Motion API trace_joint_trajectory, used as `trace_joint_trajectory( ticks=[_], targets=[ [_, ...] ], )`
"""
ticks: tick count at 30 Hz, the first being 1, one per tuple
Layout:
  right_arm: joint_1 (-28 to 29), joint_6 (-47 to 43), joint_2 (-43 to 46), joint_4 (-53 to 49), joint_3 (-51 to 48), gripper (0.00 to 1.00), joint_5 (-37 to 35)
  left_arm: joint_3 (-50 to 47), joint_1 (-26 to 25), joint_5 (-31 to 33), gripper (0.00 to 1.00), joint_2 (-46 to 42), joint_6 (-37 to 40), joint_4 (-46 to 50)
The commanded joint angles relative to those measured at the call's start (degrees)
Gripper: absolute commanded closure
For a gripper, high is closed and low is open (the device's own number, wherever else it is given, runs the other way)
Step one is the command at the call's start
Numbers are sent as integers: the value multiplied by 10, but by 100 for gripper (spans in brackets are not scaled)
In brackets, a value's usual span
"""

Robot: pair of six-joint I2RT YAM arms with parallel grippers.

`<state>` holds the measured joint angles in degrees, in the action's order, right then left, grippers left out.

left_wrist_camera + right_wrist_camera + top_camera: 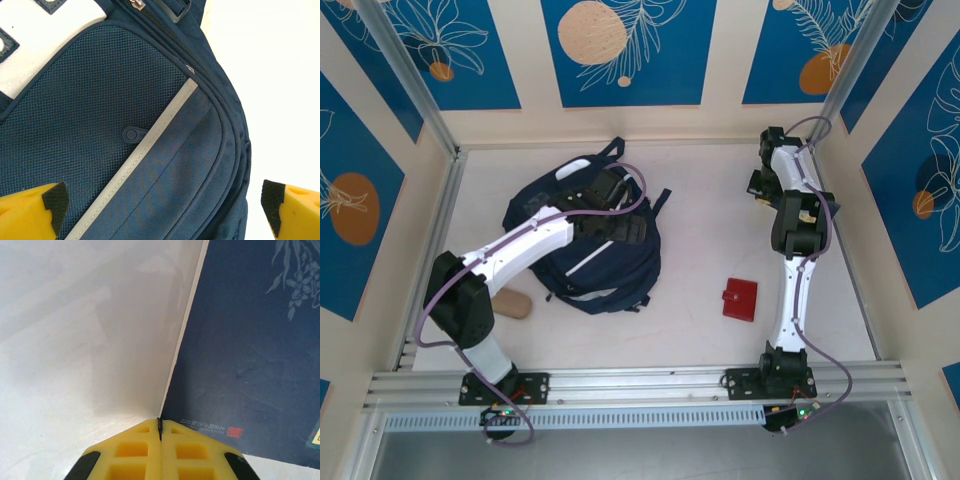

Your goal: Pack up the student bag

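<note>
Student bag (615, 270) lay flat on the white table (705, 235), left of the middle, its dark navy cloth crossed by a thin pale stripe. The left arm (520, 250) reached from its near base over the bag, with the left gripper (610, 190) above the far part of it. Seen from the left wrist, the left gripper (162, 210) stood wide open, its 2 yellow fingers (30, 212) far apart at the near corners, holding nothing and hanging over the bag (125, 125). Below it showed a mesh pocket (85, 100), a grey stripe (150, 150), a zip (165, 30) and a white patch (45, 35) at the far left.

The right arm (790, 290) stretched toward the far right corner, well apart from the bag. The right gripper (160, 426) was fully closed, its 2 pads pressed together. A dark navy sheet (250, 340) with a pale leaf print and a small red stamp (233, 431) lay just beyond the tips, its white edge running to the seam between the pads; whether that edge was pinched could not be told.

A red wallet (740, 298) sat on the table between the bag and the right arm. A tan oval thing (515, 302) lay near the bag's near left side.
</note>
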<state>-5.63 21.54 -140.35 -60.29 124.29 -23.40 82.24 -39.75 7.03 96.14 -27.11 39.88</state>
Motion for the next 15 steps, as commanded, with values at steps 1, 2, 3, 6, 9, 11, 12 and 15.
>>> trace_joint_trajectory(
  ticks=[1,2,3,6,9,11,12,15],
  targets=[
    [1,-15,27,-6,-30,100,0,17,5,-4,0,0,-1,15],
    [3,-19,35,-3,-37,100,1,18,5,-4,0,0,-1,15],
    [6,-23,45,0,-46,100,1,18,5,-3,0,0,-1,15],
    [17,-34,83,15,-85,100,3,17,5,-3,0,0,-2,15],
    [31,-39,126,30,-139,100,11,16,5,-1,0,0,-2,15],
    [44,-40,161,43,-183,100,18,15,5,0,0,0,-2,15],
    [53,-41,179,52,-209,100,25,15,5,1,0,0,-2,14],
    [85,-37,226,68,-274,100,41,12,5,4,0,0,-3,13]
  ],
)
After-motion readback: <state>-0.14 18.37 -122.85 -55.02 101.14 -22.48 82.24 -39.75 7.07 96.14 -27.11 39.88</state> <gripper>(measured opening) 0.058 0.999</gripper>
